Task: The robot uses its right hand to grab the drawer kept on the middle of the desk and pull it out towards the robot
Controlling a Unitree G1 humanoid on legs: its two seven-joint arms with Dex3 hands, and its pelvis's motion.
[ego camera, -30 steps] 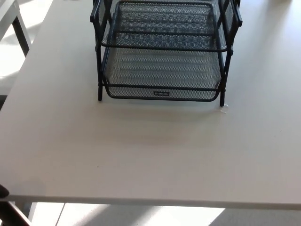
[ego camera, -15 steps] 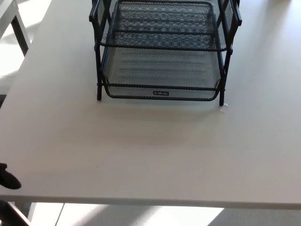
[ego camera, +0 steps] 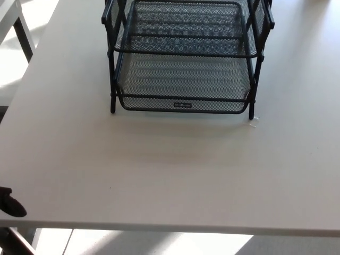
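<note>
A black wire-mesh desk organizer (ego camera: 183,53) stood at the far middle of the pale grey surface (ego camera: 170,170), its frame upright on thin legs. Its bottom drawer (ego camera: 183,87), a shallow mesh tray with a small label plate (ego camera: 182,105) on the front rim, sat pushed in within the frame, the front edge about level with the two front legs. A second mesh tray (ego camera: 183,26) rested on the tier above it, and the top of the organizer was cut off by the picture's edge. A tiny pale scrap (ego camera: 253,122) lay on the surface just beside the front right leg. At the lower left corner a small black piece of the left robot hand (ego camera: 9,204) showed at the near edge of the surface, well apart from the drawer; too little of it appeared to tell whether its fingers were wide or narrow. The right robot hand did not appear at all. Another white table (ego camera: 10,16) showed at the upper left
</note>
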